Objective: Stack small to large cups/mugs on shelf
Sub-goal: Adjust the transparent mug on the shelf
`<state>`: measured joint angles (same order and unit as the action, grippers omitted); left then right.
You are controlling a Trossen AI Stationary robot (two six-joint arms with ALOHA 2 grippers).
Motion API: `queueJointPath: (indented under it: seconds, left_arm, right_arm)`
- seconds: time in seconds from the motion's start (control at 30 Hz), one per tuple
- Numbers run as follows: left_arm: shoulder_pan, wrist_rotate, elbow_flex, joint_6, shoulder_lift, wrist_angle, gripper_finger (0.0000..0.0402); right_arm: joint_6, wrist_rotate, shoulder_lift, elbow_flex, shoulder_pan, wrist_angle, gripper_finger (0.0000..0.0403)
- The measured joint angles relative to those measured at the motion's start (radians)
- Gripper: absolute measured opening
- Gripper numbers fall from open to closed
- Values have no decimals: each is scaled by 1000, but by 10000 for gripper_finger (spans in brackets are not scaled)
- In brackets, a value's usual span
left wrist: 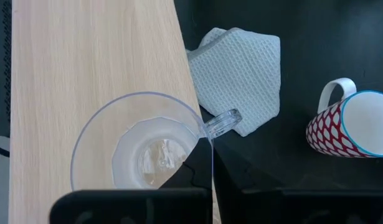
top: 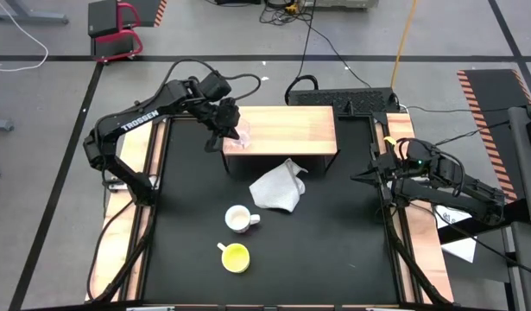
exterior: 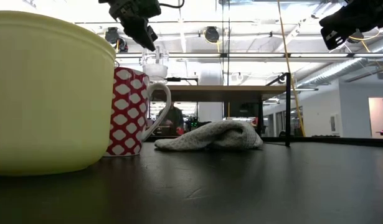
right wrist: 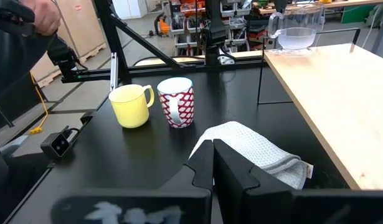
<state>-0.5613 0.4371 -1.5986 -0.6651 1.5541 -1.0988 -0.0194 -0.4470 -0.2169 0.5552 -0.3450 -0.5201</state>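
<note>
1. Covering the centre of the high view, the black surface (top: pixel 334 242) has light-wood strips along its left and right edges.
2. Shelf (top: pixel 287 130): light-wood top, dark sides, at upper centre of the frame, at the far edge of the surface.
3. Clear glass cup (left wrist: pixel 141 146) stands upright on the shelf's left end, close to the edge, handle pointing out over the edge.
4. Left gripper (top: pixel 220 130) grips the glass cup at the rim, fingers astride its wall.
5. Right gripper (top: pixel 369 177) waits at the right edge of the surface, fingers together, empty.
6. Grey-white cloth (top: pixel 278 188) lies crumpled at centre, just in front of the shelf.
7. White patterned mug (top: pixel 239 218), red-and-white outside, sits lower centre; yellow cup (top: pixel 235 257) just below it in the frame, the two apart.
8. Room: grey floor with black tape lines, a red-and-black stand (top: pixel 114 28) at upper left, cables at top; the low view shows ceiling lights and pipes.
</note>
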Motion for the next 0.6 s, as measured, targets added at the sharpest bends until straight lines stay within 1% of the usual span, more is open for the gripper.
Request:
queueJointPath:
  seconds: [0.43,0.6]
  left_arm:
    - [3,-2,0,-10,3,-1,0]
    - [9,-27,0,-9,3,-5,0]
  right_arm:
    - [0,0,0,0,0,0,0]
    - [0,0,0,0,0,0,0]
